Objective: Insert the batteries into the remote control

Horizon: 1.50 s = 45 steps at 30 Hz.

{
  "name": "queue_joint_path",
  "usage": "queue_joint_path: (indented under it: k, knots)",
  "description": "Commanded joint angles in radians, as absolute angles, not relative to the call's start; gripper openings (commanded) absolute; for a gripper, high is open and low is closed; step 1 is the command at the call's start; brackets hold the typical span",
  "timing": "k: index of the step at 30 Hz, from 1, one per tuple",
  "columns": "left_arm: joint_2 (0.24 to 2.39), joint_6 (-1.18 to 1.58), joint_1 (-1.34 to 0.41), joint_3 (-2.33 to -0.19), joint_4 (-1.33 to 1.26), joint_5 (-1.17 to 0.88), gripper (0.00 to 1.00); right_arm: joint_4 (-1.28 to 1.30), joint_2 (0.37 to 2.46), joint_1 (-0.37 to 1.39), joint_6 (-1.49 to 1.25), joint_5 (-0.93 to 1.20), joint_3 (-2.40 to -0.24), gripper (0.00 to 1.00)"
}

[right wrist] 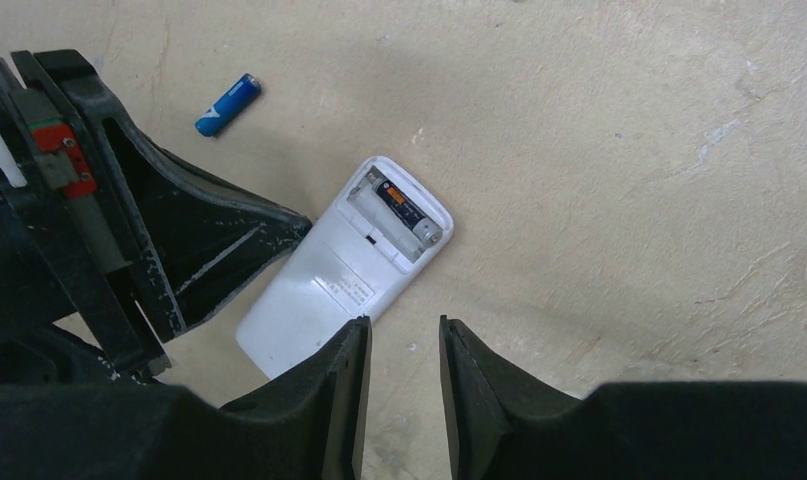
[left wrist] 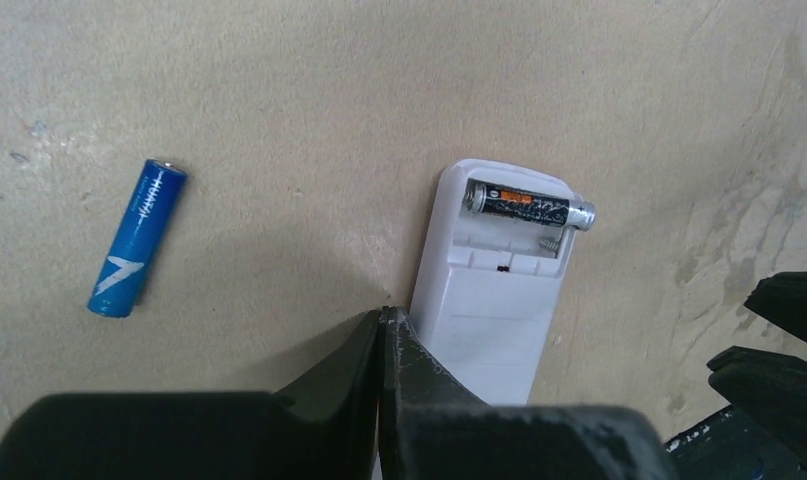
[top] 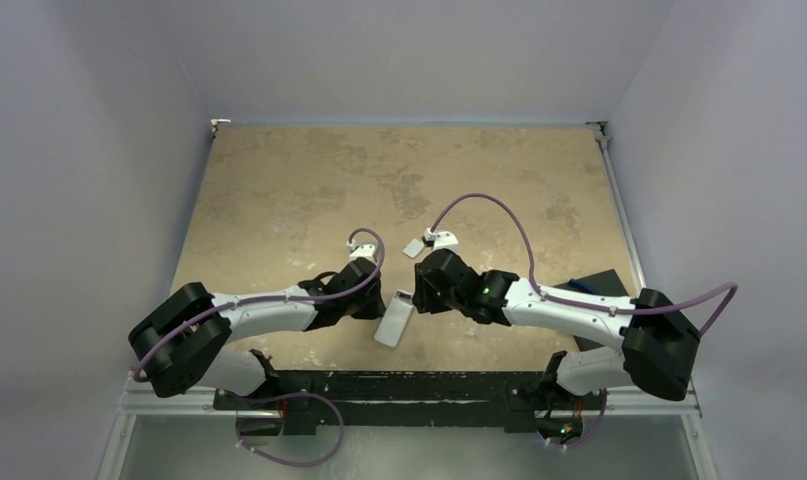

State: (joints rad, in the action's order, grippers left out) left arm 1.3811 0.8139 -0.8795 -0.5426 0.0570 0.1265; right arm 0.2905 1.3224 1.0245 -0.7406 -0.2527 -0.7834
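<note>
while face-down, remote (left wrist: 489, 300) beside left hand (left wrist: 384, 318)

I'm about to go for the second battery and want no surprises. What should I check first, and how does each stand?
1. Compartment of remote control open: ok.
2. Dark battery seated flat: not ok, tip juts past the edge.
3. Blue battery free on table, apart from remote control: ok.
4. Right fingers open, empty: ok.
5. Left fingers shut, steadying remote control: cannot tell.
</note>
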Motion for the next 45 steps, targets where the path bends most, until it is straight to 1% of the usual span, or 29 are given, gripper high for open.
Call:
queue_joint_path:
  k: [1, 18, 22, 29, 38, 45]
  knots:
    - [1.385, 0.845, -0.909, -0.493, 0.151, 0.092, 0.00, 0.289, 1.335, 1.019, -0.747, -0.279, -0.830, 0.39]
    - [1.291, 0.901, -0.962, -0.460, 0.202, 0.096, 0.00, 0.279, 1.390, 1.010, -0.727, -0.271, -0.852, 0.38]
    - [1.275, 0.885, -0.962, -0.482, 0.241, 0.130, 0.00, 0.278, 1.406, 1.000, -0.715, -0.268, -0.870, 0.38]
    - [1.312, 0.832, -0.957, -0.557, 0.288, 0.199, 0.00, 0.275, 1.445, 0.984, -0.705, -0.258, -0.903, 0.38]
    - [1.369, 0.756, -0.863, -0.609, 0.260, 0.168, 0.00, 0.261, 1.489, 0.978, -0.723, -0.251, -0.918, 0.37]
    - [1.399, 0.714, -0.782, -0.621, 0.202, 0.083, 0.00, 0.249, 1.504, 0.971, -0.735, -0.251, -0.922, 0.35]
